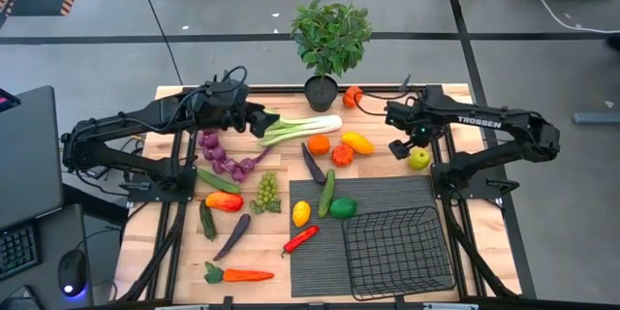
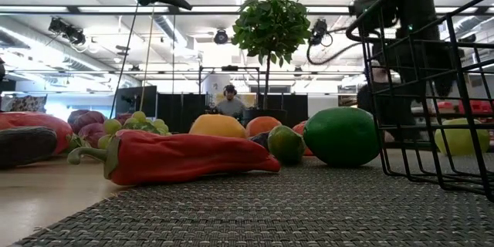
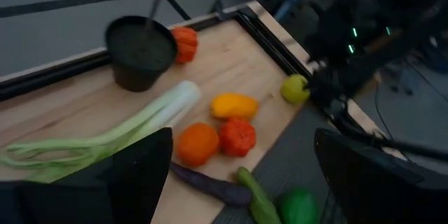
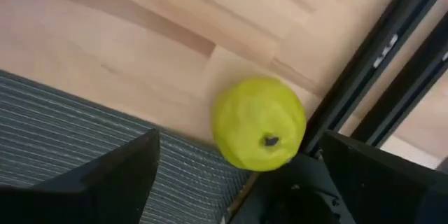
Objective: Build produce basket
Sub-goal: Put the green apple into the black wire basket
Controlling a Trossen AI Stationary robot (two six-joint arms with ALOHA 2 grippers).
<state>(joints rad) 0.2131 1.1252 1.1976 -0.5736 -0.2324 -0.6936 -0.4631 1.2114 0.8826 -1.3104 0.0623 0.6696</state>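
Nearest the low camera, a red pepper (image 2: 181,157) lies on the ribbed mat (image 1: 387,194), just inside the mat's left edge. Behind it on the mat sit a lemon (image 1: 301,213), a cucumber (image 1: 326,194) and a green pepper (image 1: 342,207). Standing on the mat's front right part is the basket (image 1: 397,252), upright, with nothing showing inside it.

Over the wood behind the mat's back right corner hangs the right gripper (image 1: 404,145), fingers spread wide and holding nothing. A yellow-green apple (image 4: 259,124) rests on the wood just below it, at the mat's back right corner beside the black rail.

Near the table's back left, the left gripper (image 1: 260,121) hovers over the leek (image 1: 302,128), fingers also wide apart and empty.

Grapes (image 1: 225,155), a carrot (image 1: 237,274) and more produce lie across the table's left half; an orange (image 1: 319,144) and a yellow pepper (image 1: 357,141) lie mid-table, behind the mat. A potted plant (image 1: 329,44) stands at the back edge.
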